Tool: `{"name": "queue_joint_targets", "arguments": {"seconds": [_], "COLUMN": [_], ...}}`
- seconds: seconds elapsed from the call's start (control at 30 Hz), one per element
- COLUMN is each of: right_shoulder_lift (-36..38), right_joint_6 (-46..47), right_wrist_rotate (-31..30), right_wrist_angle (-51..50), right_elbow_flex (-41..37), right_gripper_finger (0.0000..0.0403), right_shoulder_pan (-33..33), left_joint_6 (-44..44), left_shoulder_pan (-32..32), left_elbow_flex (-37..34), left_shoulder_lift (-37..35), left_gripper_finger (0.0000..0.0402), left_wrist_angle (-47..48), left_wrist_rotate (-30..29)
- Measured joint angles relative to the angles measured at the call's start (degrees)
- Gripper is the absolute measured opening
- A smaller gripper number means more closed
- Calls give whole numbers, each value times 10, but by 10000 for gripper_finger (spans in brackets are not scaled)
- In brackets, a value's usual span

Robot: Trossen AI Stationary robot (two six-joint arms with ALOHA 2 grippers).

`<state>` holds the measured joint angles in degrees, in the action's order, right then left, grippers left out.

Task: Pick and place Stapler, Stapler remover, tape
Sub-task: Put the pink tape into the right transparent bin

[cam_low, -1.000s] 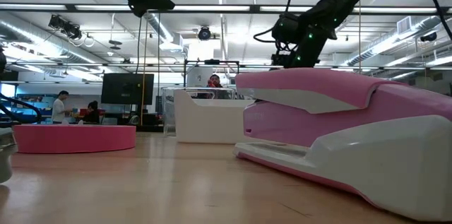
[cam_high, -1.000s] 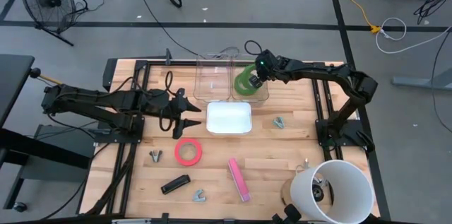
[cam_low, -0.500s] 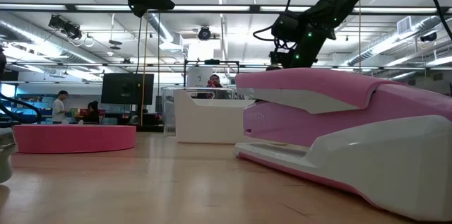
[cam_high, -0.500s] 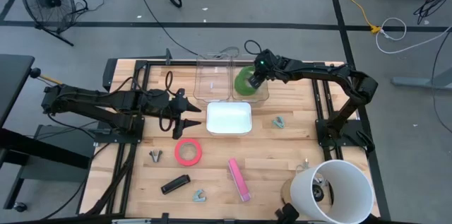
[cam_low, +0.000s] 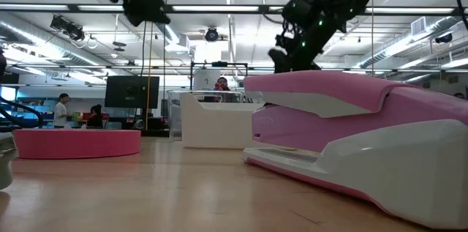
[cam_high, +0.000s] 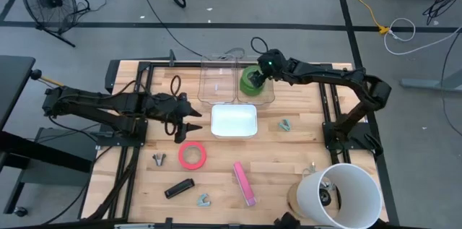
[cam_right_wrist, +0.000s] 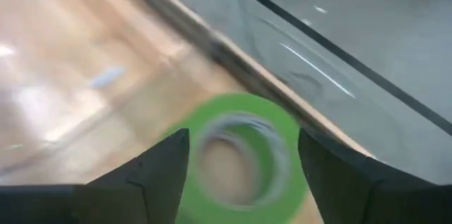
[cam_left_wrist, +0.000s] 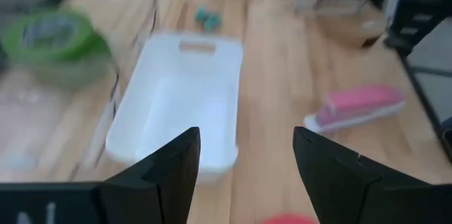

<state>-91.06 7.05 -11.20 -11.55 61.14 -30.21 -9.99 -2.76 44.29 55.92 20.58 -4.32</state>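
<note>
The right arm stretches from its base at the table's right edge across to the far middle, its gripper (cam_high: 258, 75) raised with the two dark fingers (cam_right_wrist: 159, 174) spread wide. The left arm is held raised along the left side, its gripper (cam_high: 193, 119) pointing right, fingers (cam_left_wrist: 166, 174) parted.

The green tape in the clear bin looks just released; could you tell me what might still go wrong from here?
The right gripper is open directly over the green tape, so a finger could catch the roll and drag it from the clear bin. The pink-red tape lies well below the left gripper, out of its reach for now.
</note>
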Motion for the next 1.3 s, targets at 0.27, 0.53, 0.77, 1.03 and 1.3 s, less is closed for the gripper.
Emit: {"name": "queue_joint_targets", "arguments": {"seconds": [0.27,0.53,0.77,1.03,1.3], "right_shoulder_lift": [68,91,90,89,89], "right_joint_6": [-5,-21,-35,-47,-48], "right_wrist_rotate": [113,153,122,70,71], "right_wrist_angle": [20,50,79,75,75], "right_elbow_flex": [0,0,1,1,0], "right_gripper_finger": [234,229,226,224,224], "right_shoulder_pan": [85,210,270,282,282], "left_joint_6": [-120,-216,-274,-317,-344], "left_shoulder_pan": [0,0,-11,-66,-103], "left_elbow_flex": [-10,-69,-91,-91,-91], "left_shoulder_lift": [9,51,109,195,250], "left_gripper_finger": [232,232,232,232,231], "left_wrist_angle": [98,116,123,85,68], "left_wrist_rotate": [-23,-22,4,39,38]}}
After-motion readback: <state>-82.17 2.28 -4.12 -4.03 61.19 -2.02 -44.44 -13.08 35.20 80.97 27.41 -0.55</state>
